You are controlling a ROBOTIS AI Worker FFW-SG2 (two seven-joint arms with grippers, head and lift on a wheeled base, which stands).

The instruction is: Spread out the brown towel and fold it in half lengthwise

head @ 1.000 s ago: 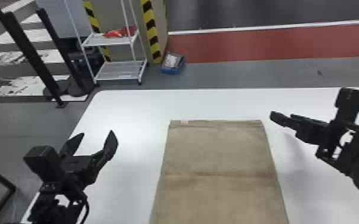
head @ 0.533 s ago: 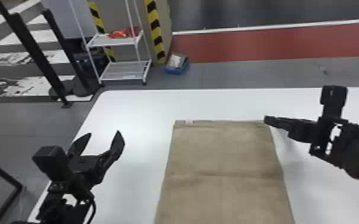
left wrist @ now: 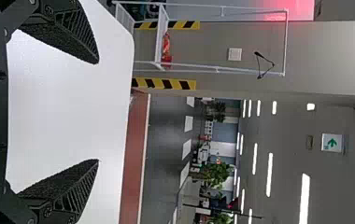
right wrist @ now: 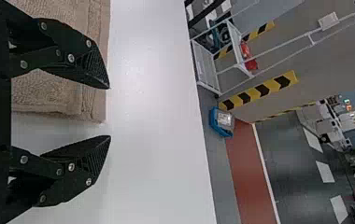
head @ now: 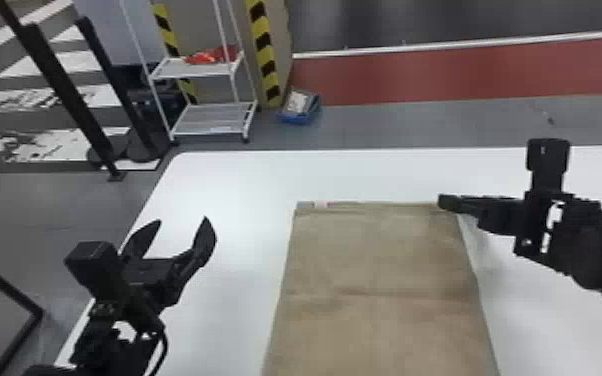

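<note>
The jaws of the right gripper (right wrist: 110,112) stand apart, one finger over the brown towel (head: 380,260), the other over bare counter (head: 390,175) just beyond its edge. They have moved in from the counter's right side to the towel's far right corner, which suggests the spreading is mostly done and a grasp for the lengthwise fold comes next. The left gripper (head: 183,220) waits near the counter's left edge, its jaws apart too. The towel lies flat, a shallow crease across it, set in from the counter's far edge. Closing too high could miss the corner.
</note>
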